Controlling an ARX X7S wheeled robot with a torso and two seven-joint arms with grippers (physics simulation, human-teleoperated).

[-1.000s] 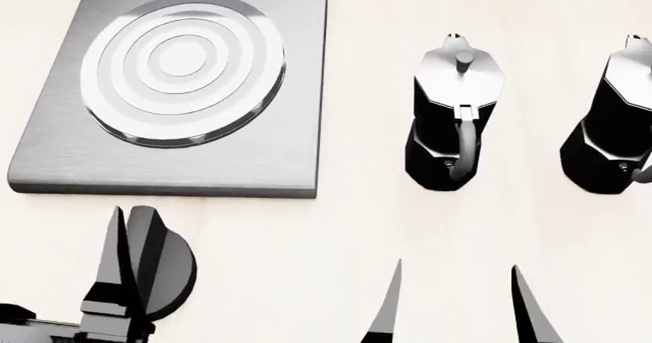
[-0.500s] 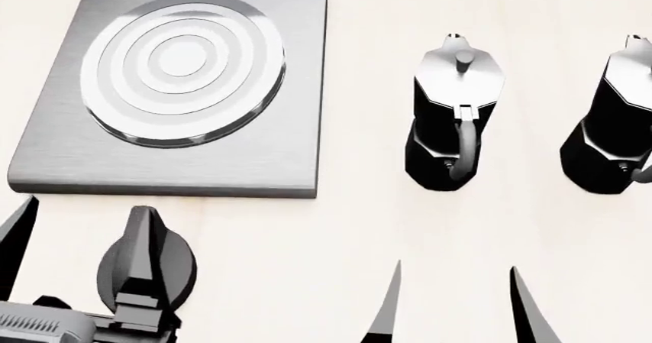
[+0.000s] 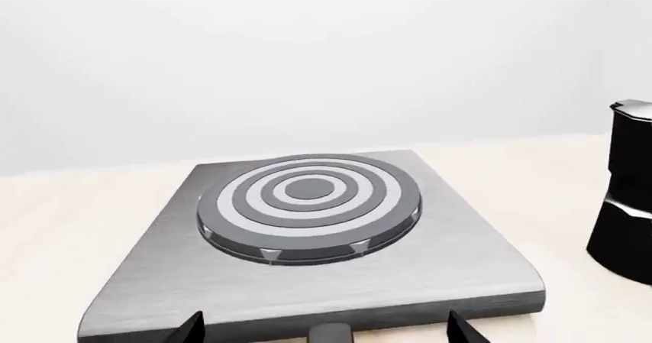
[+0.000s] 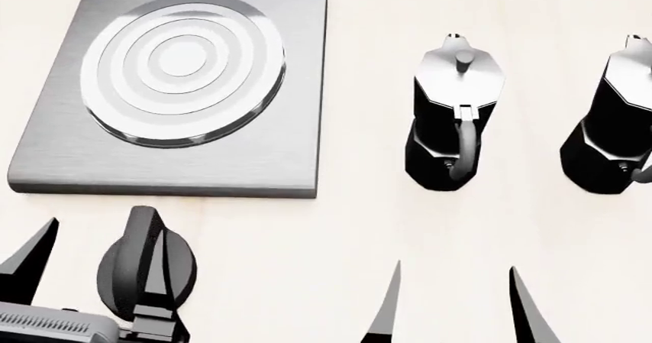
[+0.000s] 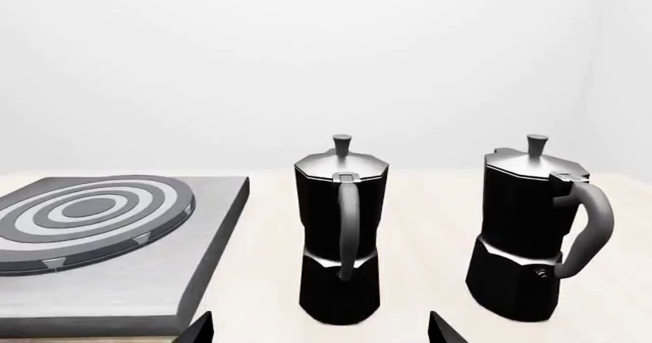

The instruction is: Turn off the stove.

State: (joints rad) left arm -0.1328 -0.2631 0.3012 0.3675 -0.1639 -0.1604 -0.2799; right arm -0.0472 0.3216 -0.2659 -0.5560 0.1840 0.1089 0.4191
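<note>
No brand, label or legible writing appears on any surface in the three views.

Head view: the stove (image 4: 173, 91), a flat square plate of brushed grey metal with concentric burner rings, lies on the pale desk (image 4: 356, 228) at upper left. Its round black knob (image 4: 146, 265) with a raised bar sits on the desk just in front of the plate's near edge, apart from the plate. The left gripper (image 4: 97, 270) reaches in from the lower left corner, its jaws spread wide: one finger stands clear of the knob on the outer side, the other overlaps the knob's bar (whether it touches the bar cannot be told). Nothing is clamped between them.

The right gripper (image 4: 456, 305) enters from the bottom edge, right of centre, its two pointed fingers parted with only bare desk between them, holding nothing. It points toward the nearer moka pot (image 4: 456, 118), which stands upright with its handle facing the robot; a second moka pot (image 4: 611, 125) stands upright beside it, cut by the frame's right edge.

Left wrist view: the burner rings face the camera across the plate's near edge; the top of the knob's bar just shows at the frame edge between the two fingertips.

Right wrist view: both moka pots stand apart from each other, beside the stove's edge.
</note>
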